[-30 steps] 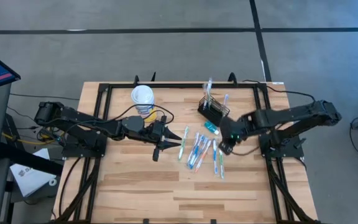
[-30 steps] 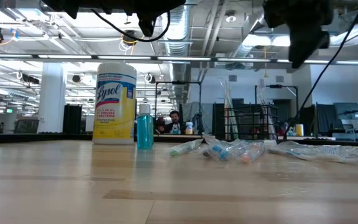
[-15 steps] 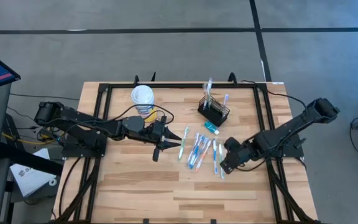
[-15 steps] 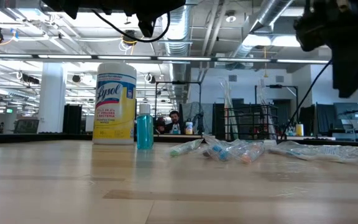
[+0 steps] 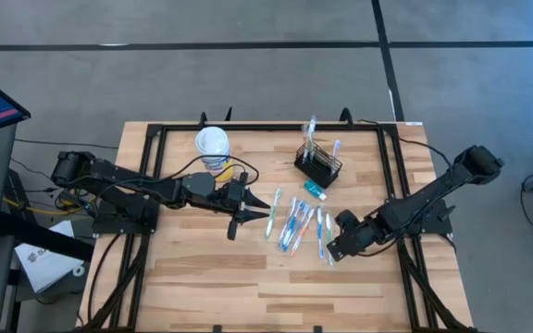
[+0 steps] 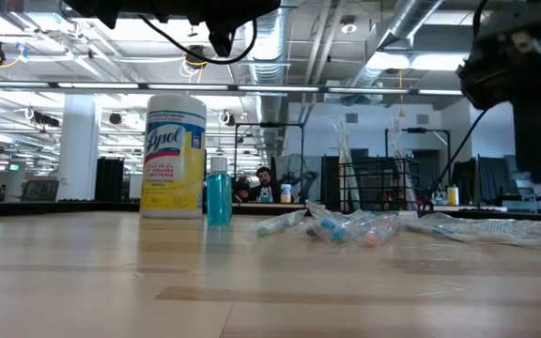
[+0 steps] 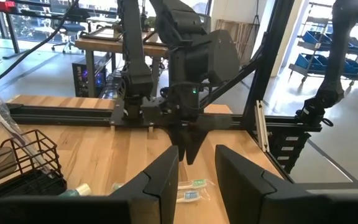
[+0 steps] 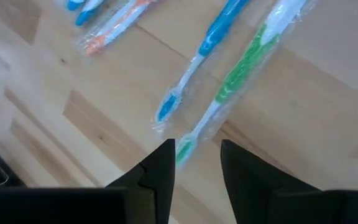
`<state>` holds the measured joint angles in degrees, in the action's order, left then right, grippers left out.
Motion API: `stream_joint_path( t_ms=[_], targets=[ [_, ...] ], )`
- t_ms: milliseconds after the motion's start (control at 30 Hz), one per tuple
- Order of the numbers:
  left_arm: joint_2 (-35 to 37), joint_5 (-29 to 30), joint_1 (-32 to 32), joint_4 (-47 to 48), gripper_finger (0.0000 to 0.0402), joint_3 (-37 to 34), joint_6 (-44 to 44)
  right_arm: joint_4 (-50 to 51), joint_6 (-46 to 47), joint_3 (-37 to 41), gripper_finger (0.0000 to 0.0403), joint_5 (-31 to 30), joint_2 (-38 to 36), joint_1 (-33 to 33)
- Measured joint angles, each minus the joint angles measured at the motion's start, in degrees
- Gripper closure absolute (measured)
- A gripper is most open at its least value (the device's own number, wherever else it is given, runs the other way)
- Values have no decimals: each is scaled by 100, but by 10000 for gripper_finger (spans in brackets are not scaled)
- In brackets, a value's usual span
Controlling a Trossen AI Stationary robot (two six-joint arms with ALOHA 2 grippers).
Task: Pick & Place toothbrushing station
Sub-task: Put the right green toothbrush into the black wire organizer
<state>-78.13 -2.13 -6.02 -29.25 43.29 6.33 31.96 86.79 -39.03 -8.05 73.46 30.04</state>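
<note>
black wire-mesh caddy (image 5: 318,165), compartmented, upright

Black mesh caddy (image 7: 17,163) cut off at the left wrist picture's edge, its compartments not countable. Green toothbrush (image 8: 241,68) running out past the right wrist picture's edge, handle end unseen. Wrapped toothbrushes (image 6: 346,225) at counter level a blurred heap, colours barely separable. Right arm (image 6: 524,75) cropped by the low picture's border, jaws in that shot near its right edge.

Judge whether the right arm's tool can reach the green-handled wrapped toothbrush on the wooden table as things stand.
Probably yes: the right tool hangs open just above the green-handled wrapped toothbrush, with nothing between them; a blue-handled wrapped toothbrush lies close alongside.
</note>
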Motion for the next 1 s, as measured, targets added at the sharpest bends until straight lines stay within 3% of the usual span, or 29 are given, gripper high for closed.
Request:
stream_joint_path(
  t_ms=[567,1000],
  targets=[
    [0,0,0,83,300,0,-1,-408,-228,-350,296,212,1435,-109],
    [0,0,0,93,300,0,-2,-394,-127,-366,298,371,1751,-160]
  ],
)
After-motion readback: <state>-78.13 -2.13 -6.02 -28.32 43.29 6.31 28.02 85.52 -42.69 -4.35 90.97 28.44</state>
